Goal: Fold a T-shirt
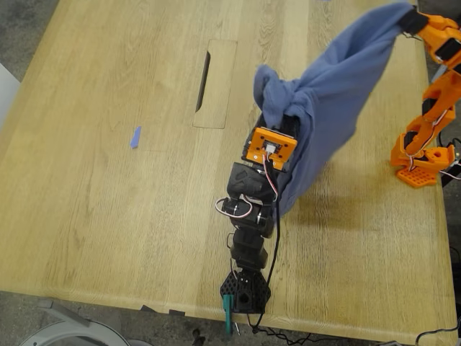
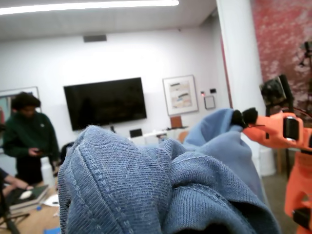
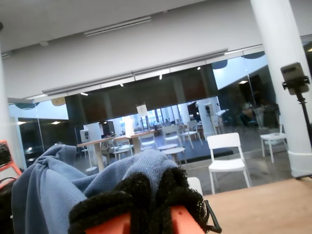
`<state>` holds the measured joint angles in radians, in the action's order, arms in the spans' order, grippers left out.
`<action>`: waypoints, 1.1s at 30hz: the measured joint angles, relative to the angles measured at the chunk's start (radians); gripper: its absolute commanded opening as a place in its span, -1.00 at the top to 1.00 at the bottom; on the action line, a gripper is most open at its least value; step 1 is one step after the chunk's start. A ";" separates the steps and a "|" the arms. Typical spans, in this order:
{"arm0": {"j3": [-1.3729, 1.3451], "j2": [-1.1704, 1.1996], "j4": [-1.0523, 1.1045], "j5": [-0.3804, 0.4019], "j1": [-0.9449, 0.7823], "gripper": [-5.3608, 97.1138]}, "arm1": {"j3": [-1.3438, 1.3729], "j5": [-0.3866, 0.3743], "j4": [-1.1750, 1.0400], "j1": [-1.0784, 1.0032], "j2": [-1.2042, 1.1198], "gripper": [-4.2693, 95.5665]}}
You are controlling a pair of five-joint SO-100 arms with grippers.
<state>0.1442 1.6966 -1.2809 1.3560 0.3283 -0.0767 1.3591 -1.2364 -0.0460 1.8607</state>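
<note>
The blue-purple T-shirt (image 1: pixel 338 94) hangs in the air, stretched between my two arms above the wooden table (image 1: pixel 108 216). The black first arm (image 1: pixel 248 202) rises from the table's near edge. Its jaws are buried in a bunched corner of the cloth (image 1: pixel 277 101), and that bunch fills the first wrist view as the T-shirt (image 2: pixel 146 185). My second gripper (image 1: pixel 410 20), on the orange arm at the exterior view's upper right, is shut on the opposite corner. Its black-padded fingertips (image 3: pixel 146 195) pinch the T-shirt (image 3: pixel 53 185), and it also shows as my second gripper (image 2: pixel 243 117). No print is visible.
A cable-slot cutout (image 1: pixel 204 79) lies in the table's middle, and a small blue scrap (image 1: pixel 135 137) sits toward the exterior view's left. The orange arm's base (image 1: pixel 421 162) stands at the exterior view's right edge. A person (image 2: pixel 29 136) stands in the room, and a tripod (image 3: pixel 295 78) is nearby.
</note>
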 measured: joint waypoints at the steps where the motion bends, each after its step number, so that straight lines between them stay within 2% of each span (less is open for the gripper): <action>1: -0.003 0.000 -0.008 0.000 0.018 0.90 | 0.008 0.000 -0.011 0.003 0.012 0.92; 10: -0.052 0.044 -0.141 -0.012 0.213 0.90 | 0.176 -0.026 -0.155 0.003 0.218 0.92; 17: -0.052 0.046 -0.273 -0.011 0.408 0.90 | 0.213 -0.069 -0.382 -0.003 0.316 0.92; 21: -0.052 0.046 -0.393 0.052 0.460 0.90 | 0.296 -0.089 -0.459 -0.003 0.376 0.92; 24: -0.066 0.066 -0.515 0.115 0.480 0.90 | 0.454 -0.103 -0.463 -0.002 0.446 0.92; 28: -0.298 0.190 -0.538 0.161 0.468 0.90 | 0.715 -0.127 -0.465 0.017 0.574 0.92; 33: -0.833 0.463 -0.479 0.195 0.448 0.90 | 1.051 -0.141 -0.465 0.058 0.721 0.92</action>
<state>-0.6888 2.1598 -1.7595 1.5509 0.7762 0.9741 1.2180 -1.7012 0.0123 2.5817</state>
